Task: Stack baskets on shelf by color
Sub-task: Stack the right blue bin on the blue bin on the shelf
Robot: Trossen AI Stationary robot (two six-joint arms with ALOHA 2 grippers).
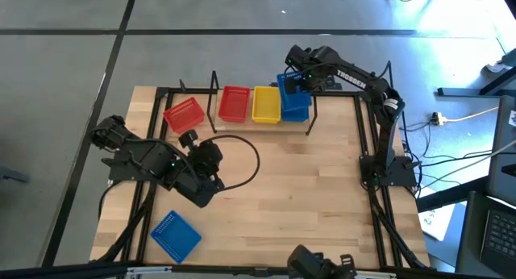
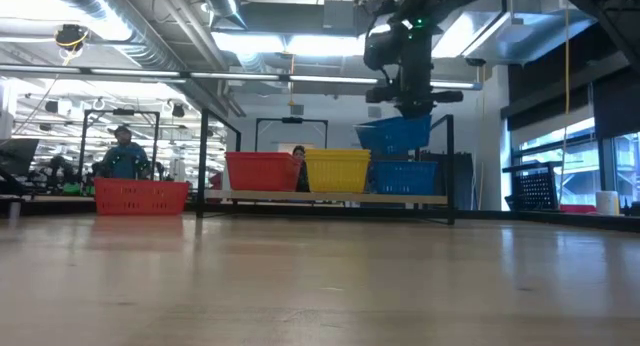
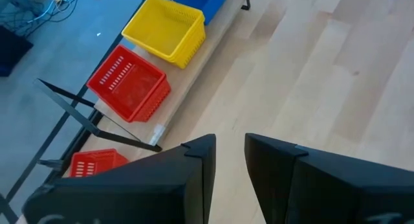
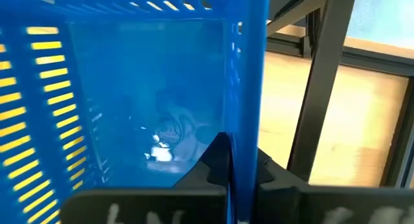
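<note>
The right gripper (image 2: 405,108) is pinching a blue basket (image 2: 395,135) by its wall, hanging tilted over the blue one (image 2: 405,176) on the shelf (image 2: 330,197) (left gripper (image 1: 211,185) idles, fingers apart), so it might snag crooked instead of nesting.

On the far shelf (image 2: 330,197) stand 3 baskets: a red basket (image 2: 262,172), a yellow basket (image 2: 338,171) and a blue basket (image 2: 405,177). Above the blue one, the right gripper (image 2: 405,111) holds a second blue basket (image 2: 396,136), tilted. Another red basket (image 2: 141,197) sits on the worktop (image 2: 320,286) at far left.
</note>
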